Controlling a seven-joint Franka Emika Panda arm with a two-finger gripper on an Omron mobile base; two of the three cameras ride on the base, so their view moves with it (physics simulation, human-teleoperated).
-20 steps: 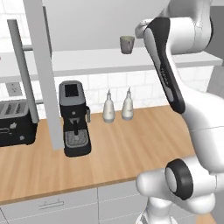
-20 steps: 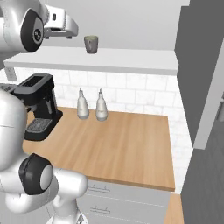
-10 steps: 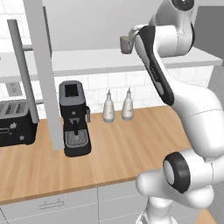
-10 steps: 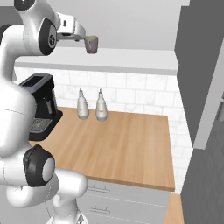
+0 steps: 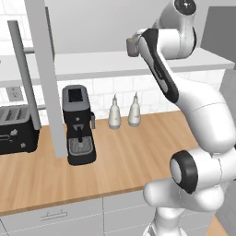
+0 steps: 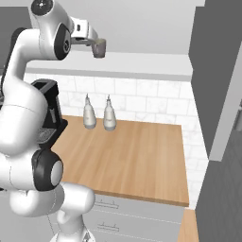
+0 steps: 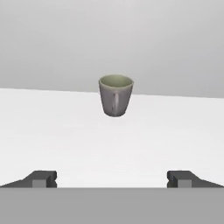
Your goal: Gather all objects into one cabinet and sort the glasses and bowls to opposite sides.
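Two dark fingertips stand wide apart at the bottom of the hand view, with nothing between them, and straight ahead a grey-green mug sits upright on a white shelf, well apart from the tips; its handle faces the camera as a faint vertical ridge, and its inside looks pale olive. That view gives the mug's shape most clearly; whether this is one of the glasses meant by the task I cannot tell, since it reads grey here rather than red. From the right base view the gripper reaches level toward the mug, which appears just beyond it toward the shelf's back, and the two look nearly touching from this side. The left base view shows the mug partly hidden behind the white forearm, only its right part covered. That view also takes in the wooden counter with a black coffee machine, a dark toaster at the far left, and two pale bottles against the tiled wall. The right base view shows the bottles too, and a tall dark cabinet at the counter's right end.
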